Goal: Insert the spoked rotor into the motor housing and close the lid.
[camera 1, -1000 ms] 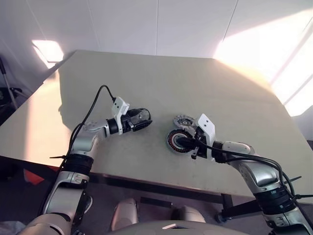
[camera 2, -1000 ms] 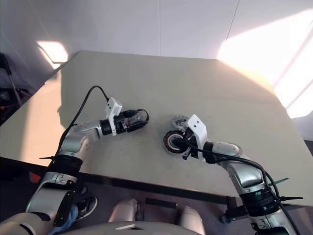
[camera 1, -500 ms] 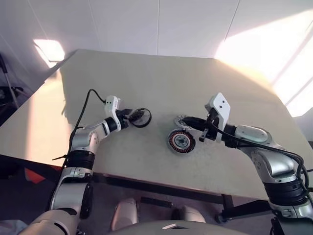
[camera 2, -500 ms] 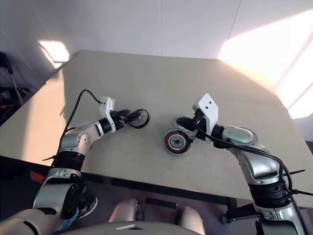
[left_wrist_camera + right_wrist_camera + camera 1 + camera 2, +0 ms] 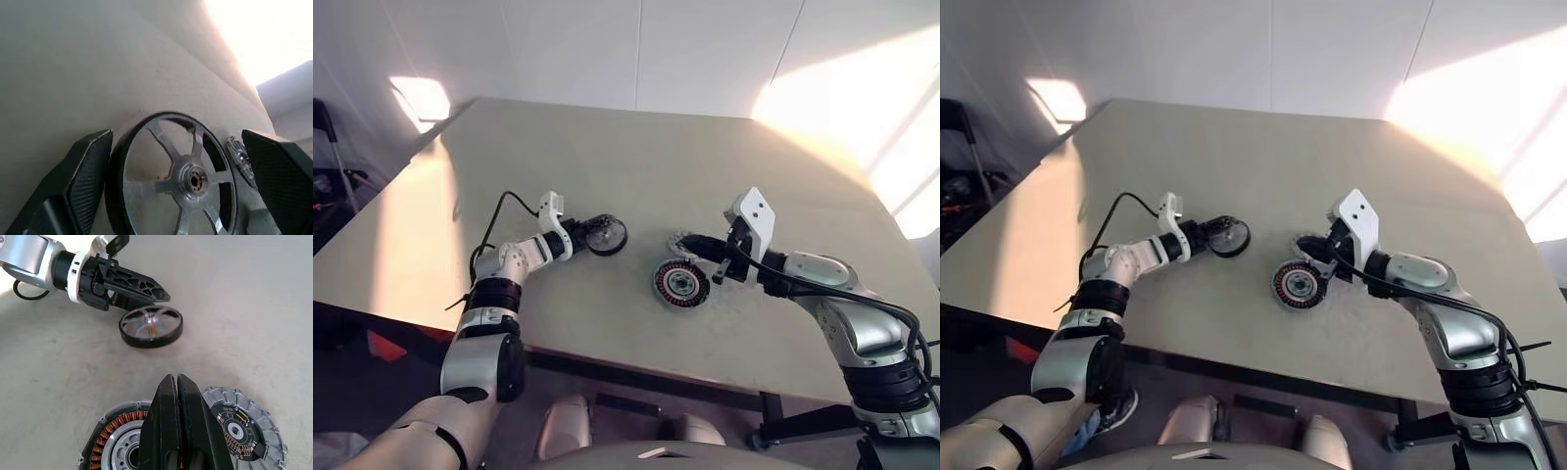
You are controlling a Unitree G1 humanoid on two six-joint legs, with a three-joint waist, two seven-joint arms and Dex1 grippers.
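The spoked rotor (image 5: 606, 236), a black ring with silver spokes, is left of centre. My left gripper (image 5: 587, 229) is open, and in the left wrist view its fingers (image 5: 88, 176) stand on either side of the rotor (image 5: 171, 181); I cannot tell whether they touch it. The motor housing (image 5: 681, 283), round with copper windings, sits to the right. The finned grey lid (image 5: 239, 428) lies beside it, partly hidden by my right gripper (image 5: 693, 243), which hovers shut and empty just above both.
The beige table (image 5: 636, 166) has free room on all sides of the parts. Its front edge (image 5: 636, 364) runs close below the housing. A black cable (image 5: 499, 211) loops from my left wrist over the table.
My right gripper lifted off the housing, then held still. My left wrist rolled and reached forward; the rotor is still between its fingers.
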